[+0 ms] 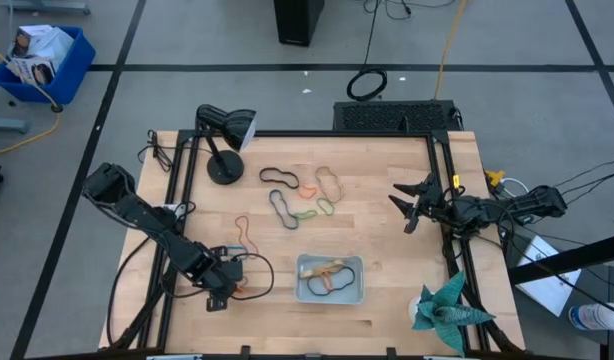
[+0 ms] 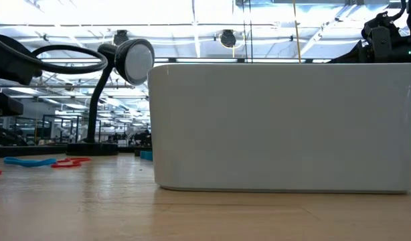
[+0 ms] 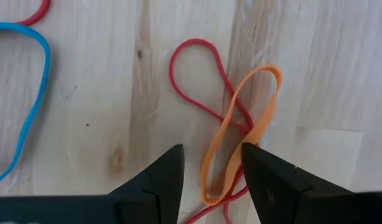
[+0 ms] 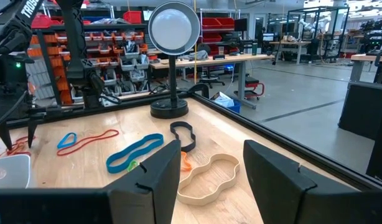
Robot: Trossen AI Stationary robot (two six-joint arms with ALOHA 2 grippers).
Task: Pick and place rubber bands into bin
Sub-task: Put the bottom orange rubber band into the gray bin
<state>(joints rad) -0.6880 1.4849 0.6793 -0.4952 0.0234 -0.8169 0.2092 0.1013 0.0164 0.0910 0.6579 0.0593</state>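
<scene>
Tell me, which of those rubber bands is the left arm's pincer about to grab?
The orange band, lying crossed over a red one, sits between the open left pincer fingers. The blue band lies off to the side.

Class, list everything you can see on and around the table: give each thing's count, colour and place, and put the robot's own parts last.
Loose bands: about nine; black, orange, green, tan, red, blue; spread mid-table.
Bin: one, pale blue-grey, near front edge, bands inside.
Lamp: one, black, back left of table.
Paper shape: one, teal, front right corner.
Blue box: one, on floor, far left.
Table: one, light wood.
Left hand: open, low over an orange band and a red band.
Right hand: open, raised at right side.
</scene>
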